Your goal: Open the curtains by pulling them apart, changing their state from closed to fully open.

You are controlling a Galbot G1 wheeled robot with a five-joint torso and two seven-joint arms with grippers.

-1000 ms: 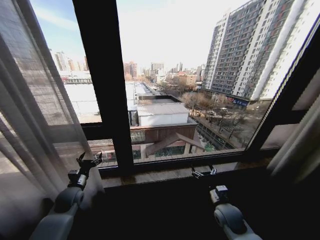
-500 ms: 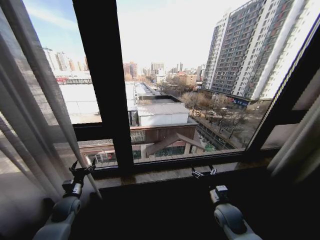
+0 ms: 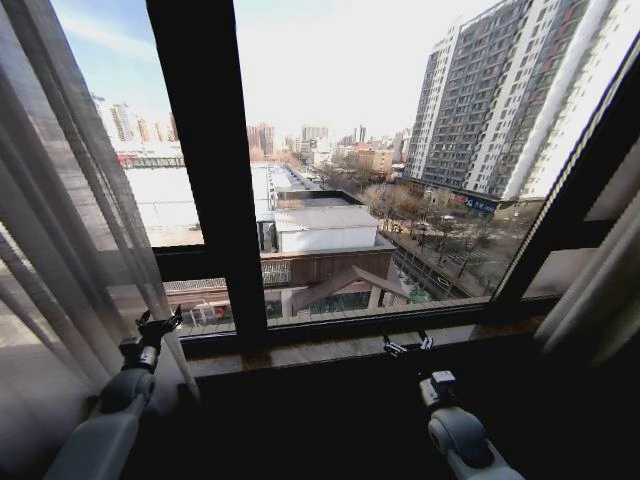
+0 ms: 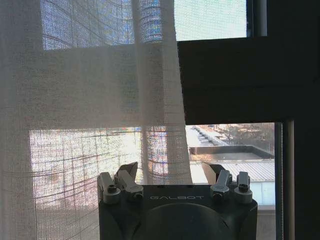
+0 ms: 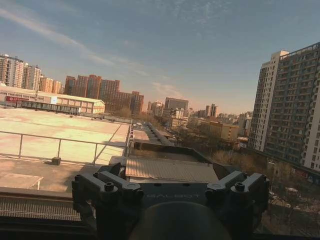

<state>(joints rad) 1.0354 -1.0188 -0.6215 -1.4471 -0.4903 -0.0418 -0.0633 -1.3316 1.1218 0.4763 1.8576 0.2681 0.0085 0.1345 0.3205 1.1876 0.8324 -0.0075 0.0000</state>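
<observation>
Left hand [image 3: 157, 326] low at window sill [image 3: 330, 347], fingers spread wide, gripping nothing; edge of left sheer curtain [image 3: 70, 250] hangs just ahead of it, between fingers per wrist view [image 4: 100, 100]. Right hand [image 3: 408, 345] parked low near sill, fingers apart, empty. Right curtain [image 3: 600, 290] bunched well beyond it.

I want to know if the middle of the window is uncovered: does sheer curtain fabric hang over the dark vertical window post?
No, the left curtain hangs left of the dark post, which stands bare.
</observation>
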